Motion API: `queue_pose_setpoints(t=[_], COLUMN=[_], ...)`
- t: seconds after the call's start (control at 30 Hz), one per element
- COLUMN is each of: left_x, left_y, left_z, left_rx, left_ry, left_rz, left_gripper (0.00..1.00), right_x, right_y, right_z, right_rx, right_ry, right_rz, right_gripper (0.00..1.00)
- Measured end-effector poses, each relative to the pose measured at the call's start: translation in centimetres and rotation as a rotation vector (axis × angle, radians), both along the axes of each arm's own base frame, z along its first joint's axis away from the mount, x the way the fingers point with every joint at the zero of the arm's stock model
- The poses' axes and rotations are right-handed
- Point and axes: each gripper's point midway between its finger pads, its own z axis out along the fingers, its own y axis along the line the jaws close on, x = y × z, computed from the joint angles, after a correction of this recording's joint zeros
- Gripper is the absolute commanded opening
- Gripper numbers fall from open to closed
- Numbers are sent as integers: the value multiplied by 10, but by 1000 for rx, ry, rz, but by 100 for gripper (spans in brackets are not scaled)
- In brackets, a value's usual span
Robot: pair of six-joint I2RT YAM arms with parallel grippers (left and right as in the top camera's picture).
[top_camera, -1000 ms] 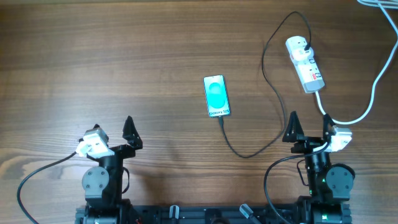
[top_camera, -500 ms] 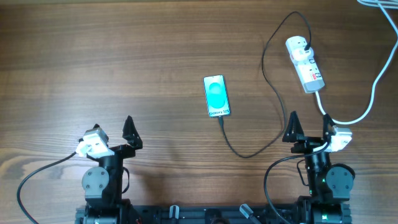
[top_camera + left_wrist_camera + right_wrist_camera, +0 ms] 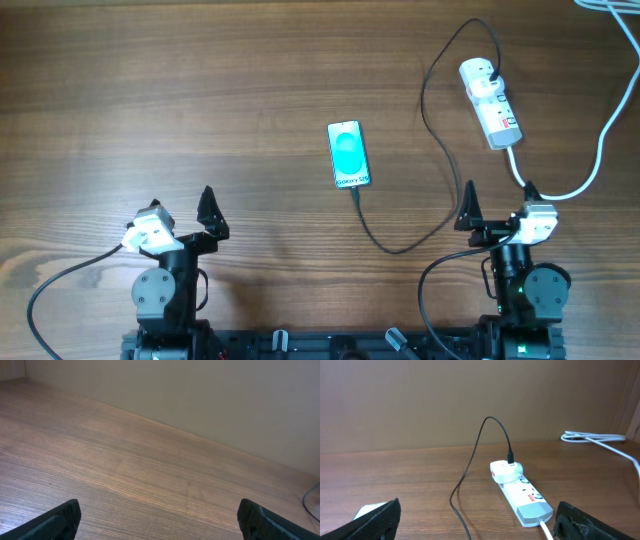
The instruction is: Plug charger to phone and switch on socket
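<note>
The phone [image 3: 349, 154] lies mid-table with its cyan screen lit; a pale corner of it shows at the left edge of the right wrist view [image 3: 366, 510]. The black charger cable [image 3: 424, 100] runs from the phone's bottom edge in a loop to the white adapter [image 3: 478, 75], which sits plugged in the socket strip [image 3: 495, 112]. The right wrist view shows the cable [image 3: 470, 467], the adapter [image 3: 506, 471] and the strip [image 3: 526, 500]. My left gripper [image 3: 180, 211] is open and empty at the front left. My right gripper [image 3: 498, 203] is open and empty, in front of the strip.
The strip's thick white cord [image 3: 598, 150] curves off to the right and back past the table's far right edge, also visible in the right wrist view [image 3: 594, 438]. A wall stands behind the table in the wrist views.
The right wrist has turned or shifted slightly left; its white camera block moved inward. The left arm, phone, cable and strip have not moved.
</note>
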Motion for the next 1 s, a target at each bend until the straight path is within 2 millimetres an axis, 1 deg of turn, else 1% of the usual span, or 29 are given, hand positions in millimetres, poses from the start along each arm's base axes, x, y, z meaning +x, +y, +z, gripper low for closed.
queue_pose_setpoints(t=[1.0], left_x=[0], left_y=[0], left_z=[0], left_rx=[0], left_ry=[0], left_rz=[0], left_gripper=[100], right_x=[0], right_y=[0], right_z=[0], right_rx=[-18], right_ry=[0], right_rz=[0], right_gripper=[100])
